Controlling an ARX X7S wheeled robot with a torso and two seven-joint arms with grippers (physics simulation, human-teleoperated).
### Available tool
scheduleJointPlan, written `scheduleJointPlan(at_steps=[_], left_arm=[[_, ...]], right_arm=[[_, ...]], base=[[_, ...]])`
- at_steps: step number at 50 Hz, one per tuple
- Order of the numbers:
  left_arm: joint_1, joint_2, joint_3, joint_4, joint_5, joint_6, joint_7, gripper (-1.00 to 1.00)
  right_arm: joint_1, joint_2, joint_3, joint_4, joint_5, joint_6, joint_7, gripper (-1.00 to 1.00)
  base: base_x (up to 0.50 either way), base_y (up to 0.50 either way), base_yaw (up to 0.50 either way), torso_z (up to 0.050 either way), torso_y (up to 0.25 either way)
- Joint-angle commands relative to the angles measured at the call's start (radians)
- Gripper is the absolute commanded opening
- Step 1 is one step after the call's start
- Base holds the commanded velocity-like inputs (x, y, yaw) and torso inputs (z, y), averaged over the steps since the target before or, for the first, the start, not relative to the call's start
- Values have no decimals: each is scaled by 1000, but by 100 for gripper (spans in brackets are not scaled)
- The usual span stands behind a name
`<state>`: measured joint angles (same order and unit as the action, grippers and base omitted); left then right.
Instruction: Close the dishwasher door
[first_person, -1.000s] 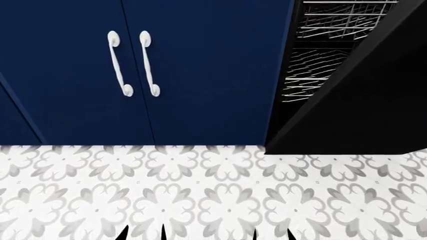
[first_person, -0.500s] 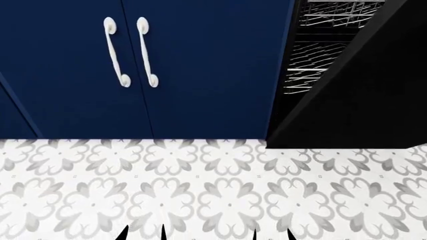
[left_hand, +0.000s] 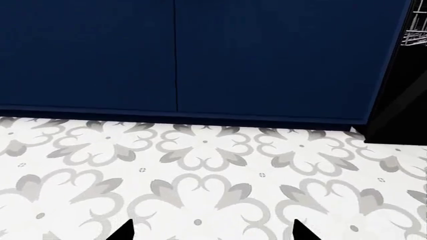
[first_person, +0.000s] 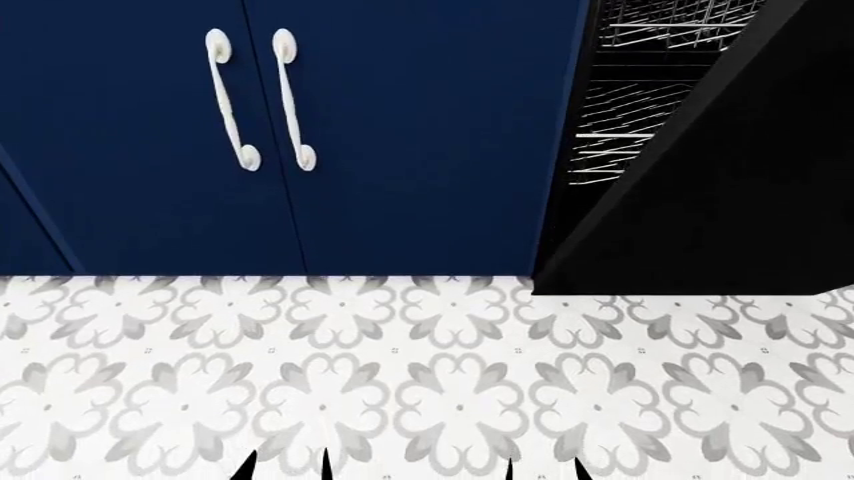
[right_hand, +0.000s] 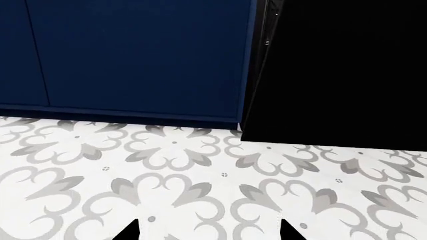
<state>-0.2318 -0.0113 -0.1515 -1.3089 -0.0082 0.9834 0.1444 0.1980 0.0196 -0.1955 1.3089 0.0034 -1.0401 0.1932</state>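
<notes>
Both pairs of jaws stand apart, the left gripper (left_hand: 212, 231) and right gripper (right_hand: 208, 229) hanging over the patterned floor (first_person: 400, 370) (holding nothing). Ahead to the right, the dishwasher door (first_person: 727, 190) hangs open beside the blue cabinets (first_person: 400, 140).

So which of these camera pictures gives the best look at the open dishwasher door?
The head view: the dishwasher door slants open there beside the wire racks. The right wrist view shows only a flat black slab; the left wrist view catches just a dark sliver at the picture's edge.
</notes>
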Motion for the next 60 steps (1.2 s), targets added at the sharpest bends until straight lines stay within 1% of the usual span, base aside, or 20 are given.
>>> scheduleJointPlan(at_steps=[1, 10, 60], left_arm=[[0, 3, -21, 0, -7, 7, 29, 100], [0, 5, -30, 0, -2, 7, 30, 100], [-1, 5, -32, 0, -3, 8, 32, 100]], right_arm=[[-1, 0, 1, 0, 0, -1, -1, 100], [0, -1, 10, 0, 1, -6, -10, 100], [1, -2, 17, 0, 0, -2, -18, 100]], base=[[0, 0, 0, 0, 0], [0, -9, 0, 0, 0], [0, -499, 0, 0, 0]])
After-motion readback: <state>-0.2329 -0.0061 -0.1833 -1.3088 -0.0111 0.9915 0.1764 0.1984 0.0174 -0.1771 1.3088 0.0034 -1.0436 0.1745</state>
